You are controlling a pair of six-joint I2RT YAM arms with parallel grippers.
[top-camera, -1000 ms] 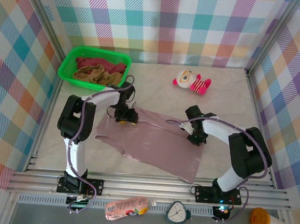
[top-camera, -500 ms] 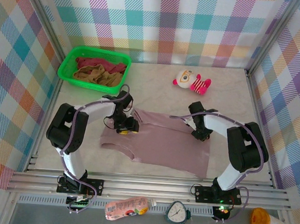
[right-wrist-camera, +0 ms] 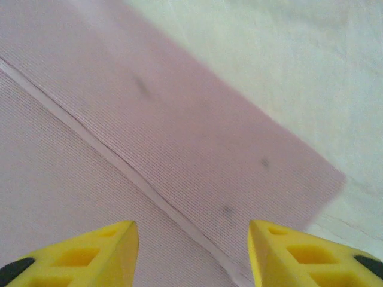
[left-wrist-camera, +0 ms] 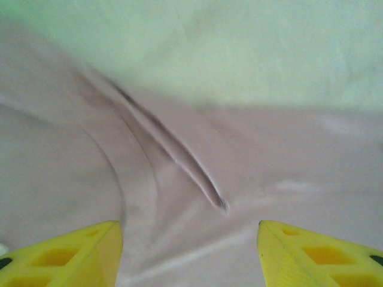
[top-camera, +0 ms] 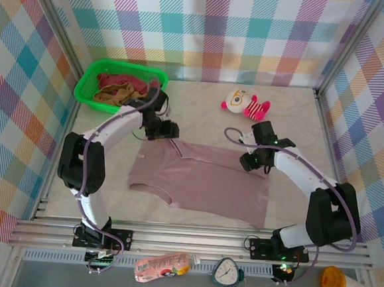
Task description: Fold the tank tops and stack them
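Three tank tops: one mauve-pink, one tan-brown, one maroon-red.
Mauve-pink tank top (top-camera: 202, 184): one, spread flat at the middle of the table (top-camera: 294, 118), with a strip folded over along its far edge. A strap loop lies at its 8 o'clock corner, and its longest edge runs toward 5 o'clock.
Tan-brown tank top (top-camera: 119, 96): one, crumpled in the green basket (top-camera: 84, 88), on the basket's 6 o'clock side.
Maroon-red tank top (top-camera: 120, 81): one, crumpled in the same basket, at 12 o'clock of the tan-brown one and touching it.
Green basket: one, at the table's 10 o'clock corner, well apart from the spread top.
Two grippers: both stand over the mauve-pink top, one at each far corner.
Left gripper (top-camera: 168, 130): at the top's 11 o'clock corner. In the wrist view (left-wrist-camera: 190, 251) its two yellow fingers (left-wrist-camera: 78, 251) are spread wide with nothing between them, and a raised fold of cloth runs below the gap.
Right gripper (top-camera: 252, 160): at the top's 2 o'clock corner. In the wrist view (right-wrist-camera: 191, 251) its two yellow fingers (right-wrist-camera: 90, 251) are wide apart and grip nothing, a seam line crosses under the gap, and bare table shows at 1 o'clock.
Contact with cloth: none for either gripper.
Plush toy (top-camera: 245, 104): one, pink-and-white striped, lying at the table's 1 o'clock, apart from the top.
Near ledge, 6 o'clock: one pink pouch (top-camera: 162, 267), one teal clock (top-camera: 227, 272), one orange-lidded cup (top-camera: 340, 285).
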